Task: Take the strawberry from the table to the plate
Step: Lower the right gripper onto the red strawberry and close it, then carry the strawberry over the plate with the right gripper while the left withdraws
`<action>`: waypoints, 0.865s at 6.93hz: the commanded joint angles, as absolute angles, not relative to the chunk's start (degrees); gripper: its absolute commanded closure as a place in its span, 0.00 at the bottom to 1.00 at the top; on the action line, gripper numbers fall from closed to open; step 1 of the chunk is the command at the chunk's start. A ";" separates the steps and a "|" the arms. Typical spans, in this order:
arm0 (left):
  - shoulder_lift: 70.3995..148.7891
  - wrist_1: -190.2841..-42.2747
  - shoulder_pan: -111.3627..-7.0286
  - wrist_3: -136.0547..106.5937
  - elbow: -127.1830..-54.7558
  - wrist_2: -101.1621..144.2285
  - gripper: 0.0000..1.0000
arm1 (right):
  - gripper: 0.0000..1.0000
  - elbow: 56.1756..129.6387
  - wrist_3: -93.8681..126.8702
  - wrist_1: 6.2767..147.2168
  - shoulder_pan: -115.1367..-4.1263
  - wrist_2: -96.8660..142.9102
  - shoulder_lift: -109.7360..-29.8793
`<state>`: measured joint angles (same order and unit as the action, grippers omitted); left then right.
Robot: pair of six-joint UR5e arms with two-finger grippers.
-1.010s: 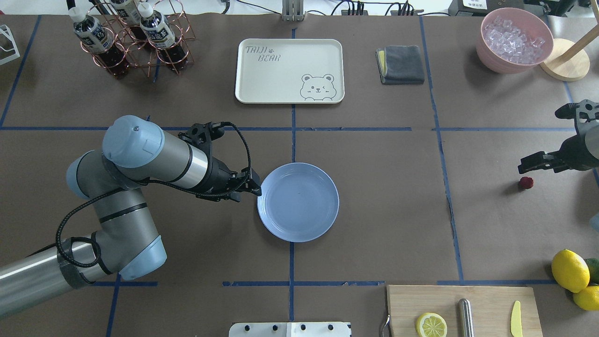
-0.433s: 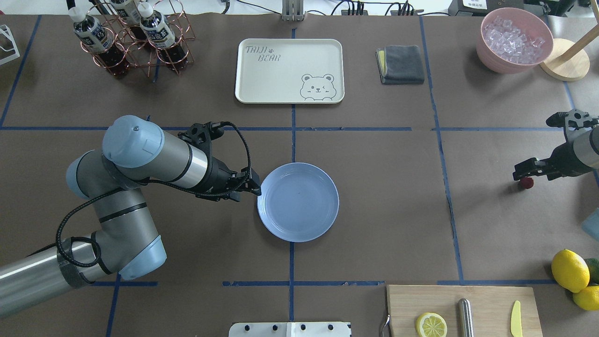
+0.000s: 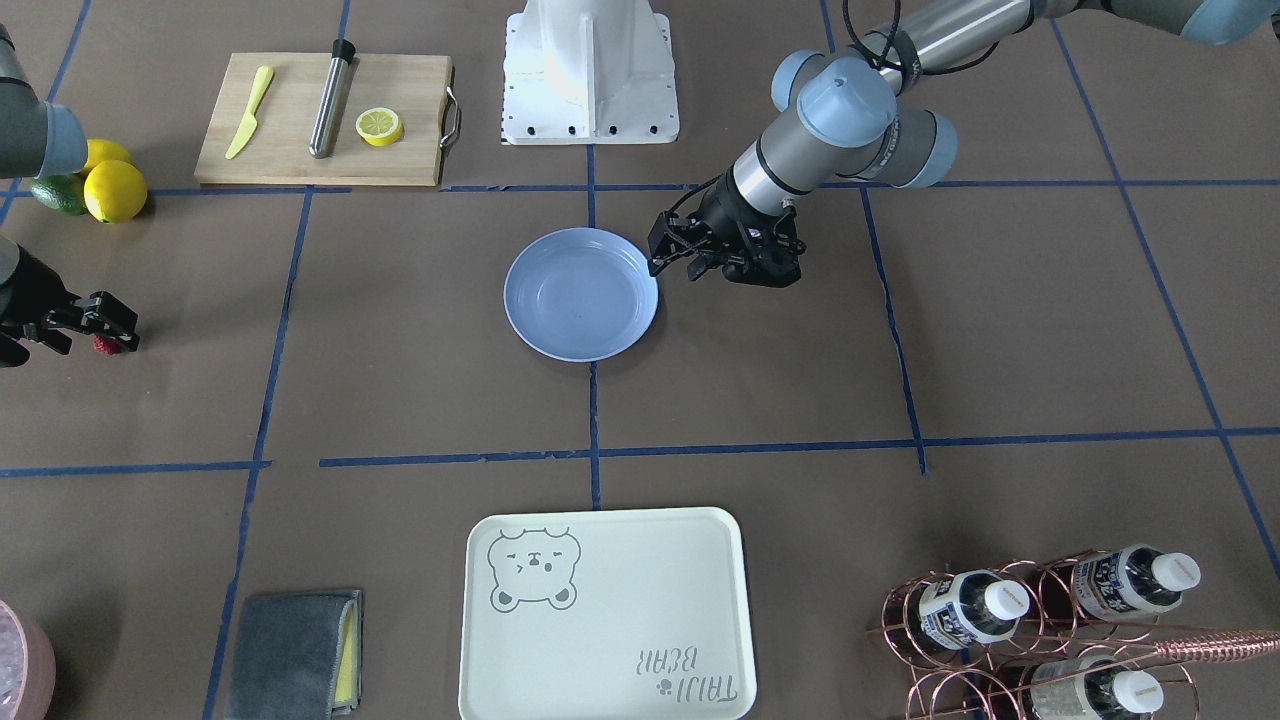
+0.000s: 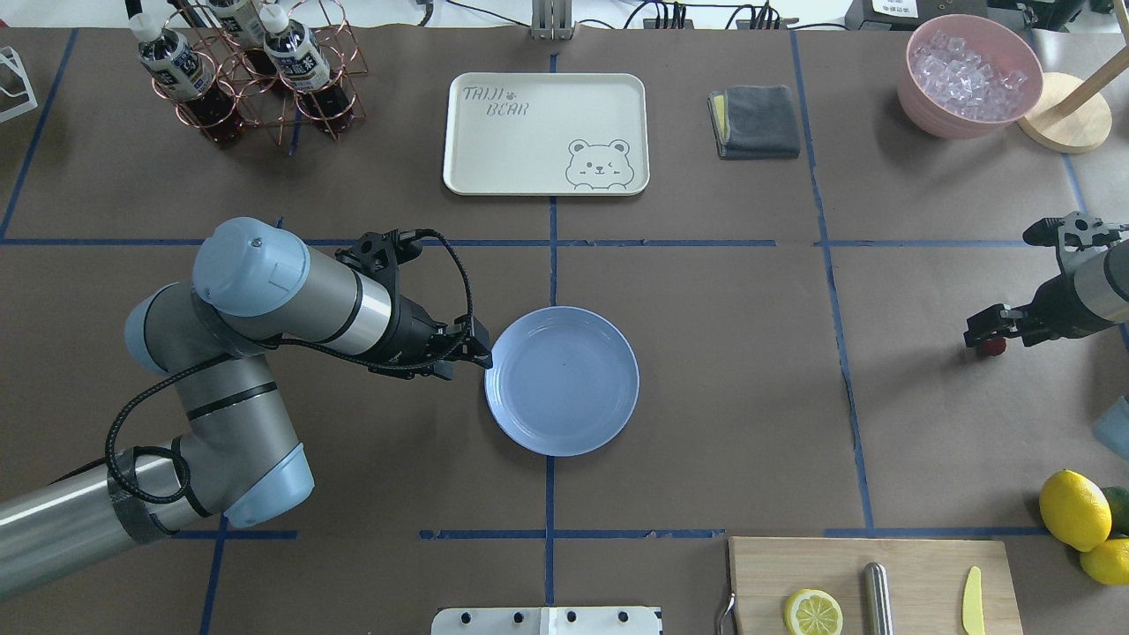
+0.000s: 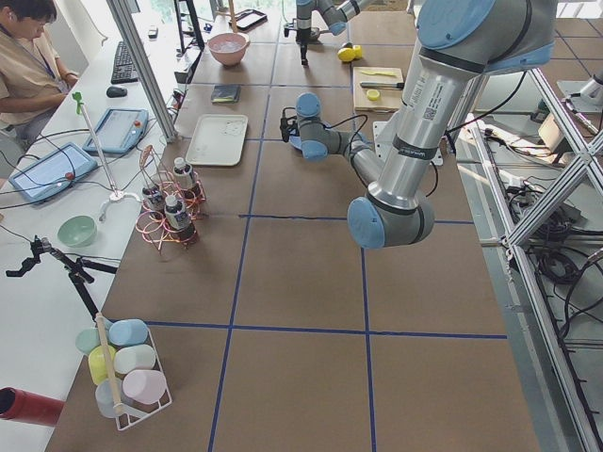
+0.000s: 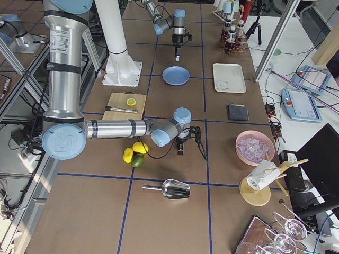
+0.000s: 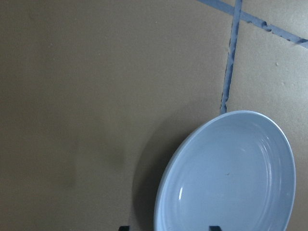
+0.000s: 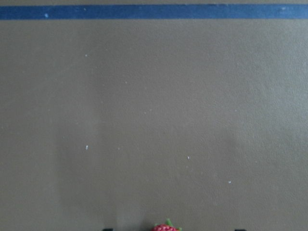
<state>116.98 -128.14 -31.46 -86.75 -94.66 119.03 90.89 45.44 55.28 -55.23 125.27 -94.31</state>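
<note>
The strawberry (image 4: 995, 347) lies on the table (image 4: 723, 353) at the far right, mostly covered by my right gripper (image 4: 979, 333). In the right wrist view the strawberry (image 8: 166, 227) peeks in at the bottom edge, midway between the two wide-apart fingertips (image 8: 107, 229), so this gripper is open around it. The front-facing view shows the strawberry (image 3: 103, 346) just under the right gripper (image 3: 118, 325). The light-blue plate (image 4: 562, 381) sits empty at the table's centre. My left gripper (image 4: 476, 348) hangs open at the plate's left rim, holding nothing.
Two lemons (image 4: 1074, 510) and an avocado lie near the front right corner beside a cutting board (image 4: 873, 582). A cream bear tray (image 4: 545, 132), a grey cloth (image 4: 754, 121), a pink bowl of ice (image 4: 968, 75) and a bottle rack (image 4: 247, 70) line the far side.
My right gripper has come down and toward the strawberry, which was in plain sight beside it and is now mostly covered. The left arm has not moved.
</note>
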 commanded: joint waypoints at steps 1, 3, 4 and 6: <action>116.98 -128.14 -31.46 -86.75 -94.66 119.00 0.37 | 1.00 91.14 45.35 55.37 -54.93 127.60 -94.31; 116.90 -128.14 -31.55 -86.84 -94.83 119.09 0.37 | 1.00 92.88 45.44 56.07 -55.02 129.80 -94.22; 116.89 -128.14 -31.99 -86.75 -95.44 119.09 0.37 | 1.00 97.16 50.31 57.90 -54.93 131.82 -92.74; 113.07 -128.23 -36.53 -86.40 -101.91 119.79 0.37 | 1.00 101.41 71.27 61.43 -49.70 131.23 -81.36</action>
